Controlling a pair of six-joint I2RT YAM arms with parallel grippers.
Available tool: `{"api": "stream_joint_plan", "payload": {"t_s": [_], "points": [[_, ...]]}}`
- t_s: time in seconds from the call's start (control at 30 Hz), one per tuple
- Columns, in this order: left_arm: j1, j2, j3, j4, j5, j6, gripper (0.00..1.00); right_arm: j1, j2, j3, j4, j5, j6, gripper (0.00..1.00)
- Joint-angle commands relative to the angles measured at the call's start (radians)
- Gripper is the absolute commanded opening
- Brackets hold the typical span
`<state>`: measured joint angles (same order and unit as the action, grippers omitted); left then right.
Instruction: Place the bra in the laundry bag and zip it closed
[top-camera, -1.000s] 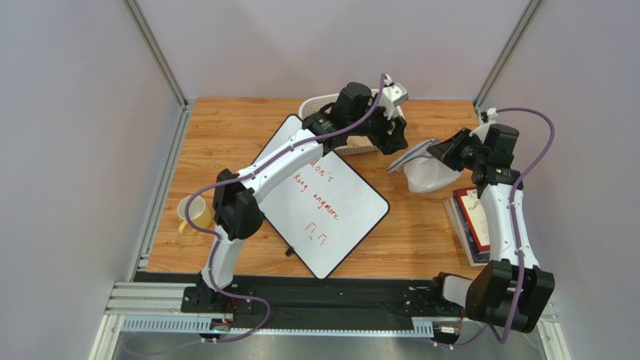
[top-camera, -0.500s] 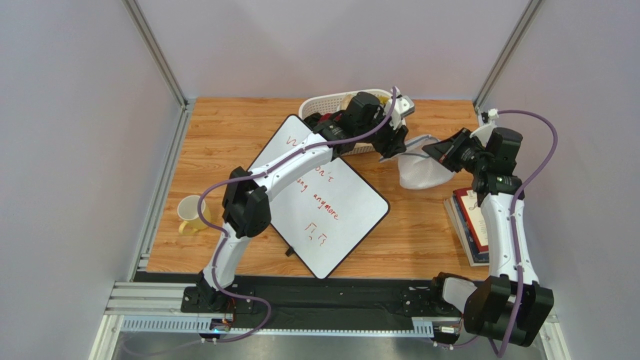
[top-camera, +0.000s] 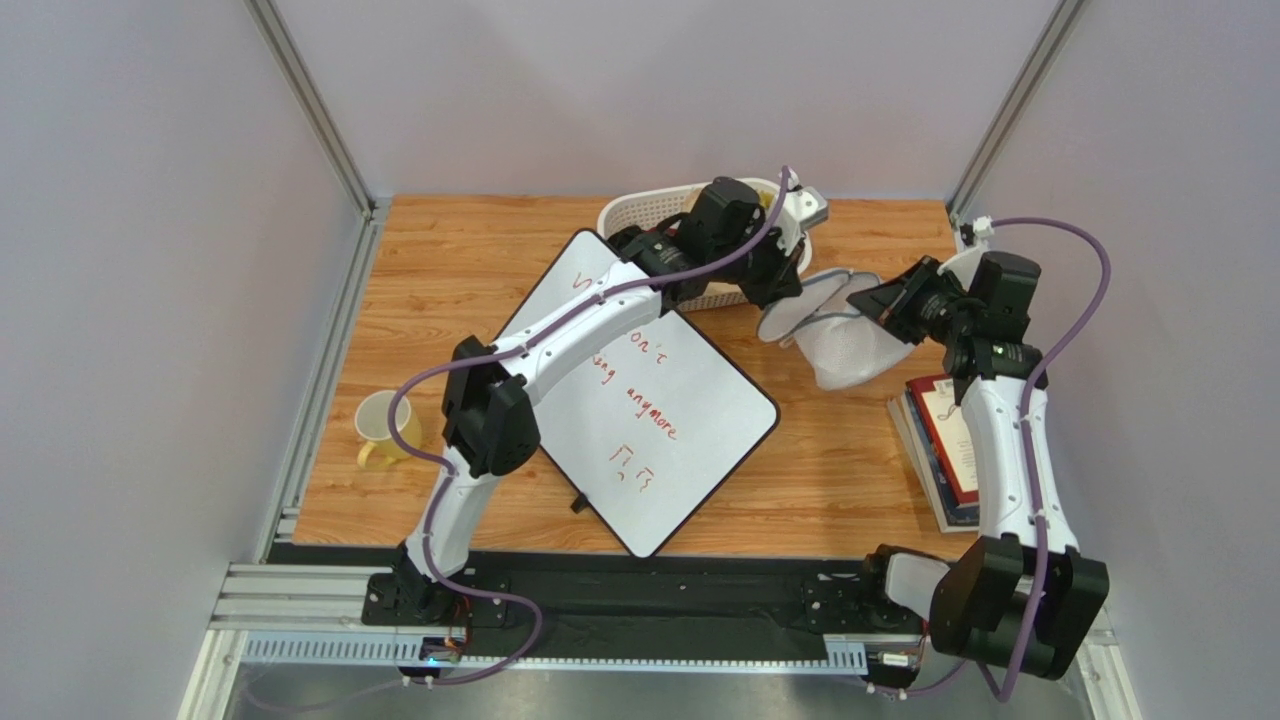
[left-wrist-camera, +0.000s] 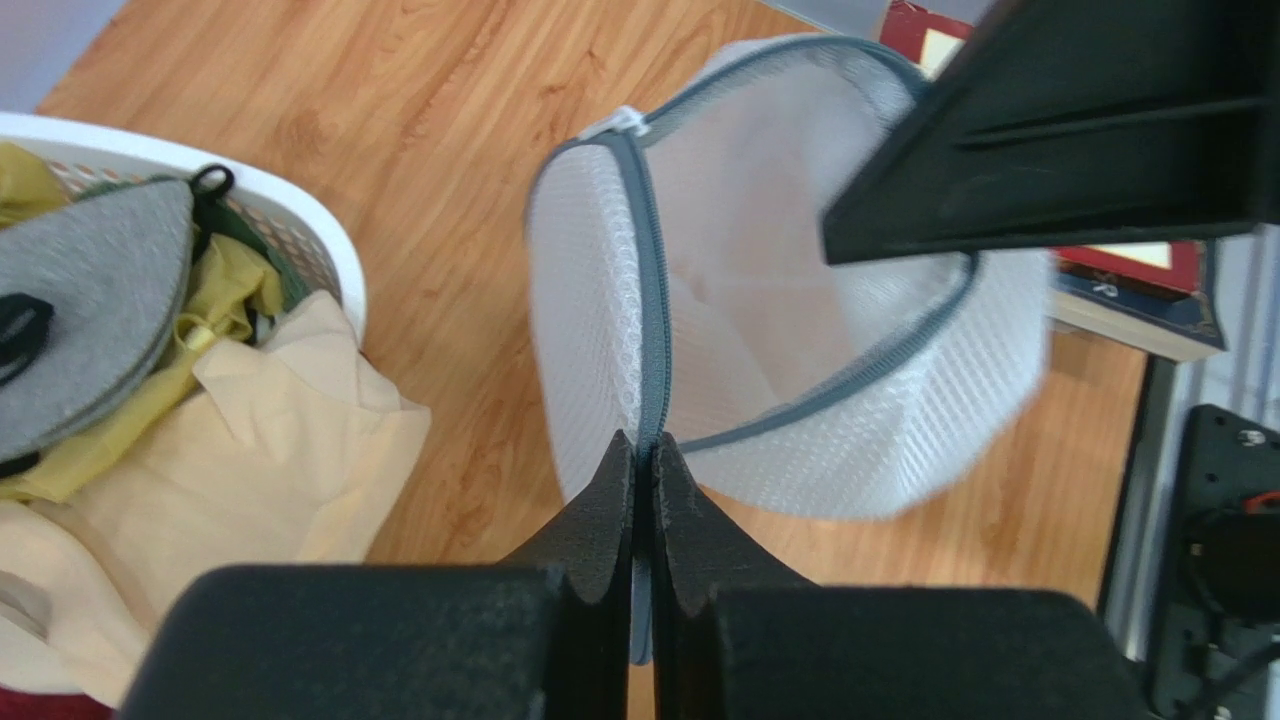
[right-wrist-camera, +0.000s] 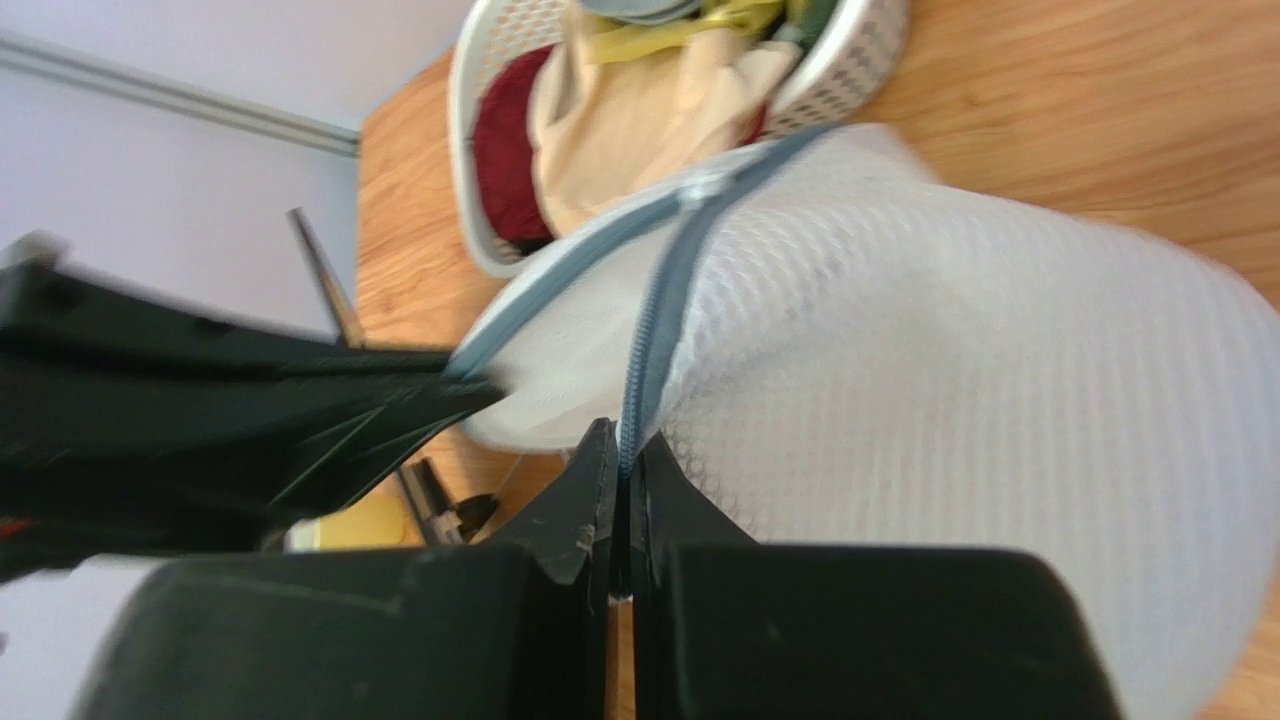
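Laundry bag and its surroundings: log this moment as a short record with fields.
laundry bag: white mesh, unzipped, mouth open, nothing visible inside
left gripper: shut on the laundry bag's grey rim
right gripper: shut on the rim at another spot
bra: grey cup lying in the basket, on top of the yellow garment
basket: white, slotted, beside the bag
task state: bra not yet in the bag, bag not zipped

My right gripper (right-wrist-camera: 618, 450) was pinched shut on the grey zipper band (right-wrist-camera: 672, 285) of the white mesh laundry bag (right-wrist-camera: 962, 375), which bulged to my right. The black left gripper (right-wrist-camera: 481, 395) met the bag's rim. Beyond, 1 white slotted basket (right-wrist-camera: 864, 53) on the wooden table (right-wrist-camera: 1082, 90) held a cream garment (right-wrist-camera: 631, 128), a yellow garment (right-wrist-camera: 736, 18) and a dark red garment (right-wrist-camera: 508, 150).
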<state>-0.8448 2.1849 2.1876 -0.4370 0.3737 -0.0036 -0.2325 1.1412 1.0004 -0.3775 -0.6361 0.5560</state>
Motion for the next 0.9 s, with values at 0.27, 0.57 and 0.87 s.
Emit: {"api": "stream_joint_plan", "payload": {"t_s": [0.27,0.57,0.87], "points": [[-0.004,-0.070,0.109,-0.086,0.152,-0.373,0.00,-0.005,0.282,0.239,-0.165,0.268,-0.157,0.14],[0.027,-0.037,0.084,-0.048,0.116,-0.701,0.00,-0.005,0.462,0.492,-0.412,0.502,-0.248,0.50],[0.064,-0.016,0.014,0.026,0.093,-0.865,0.00,0.189,0.319,0.414,-0.448,0.878,-0.211,0.77]]}}
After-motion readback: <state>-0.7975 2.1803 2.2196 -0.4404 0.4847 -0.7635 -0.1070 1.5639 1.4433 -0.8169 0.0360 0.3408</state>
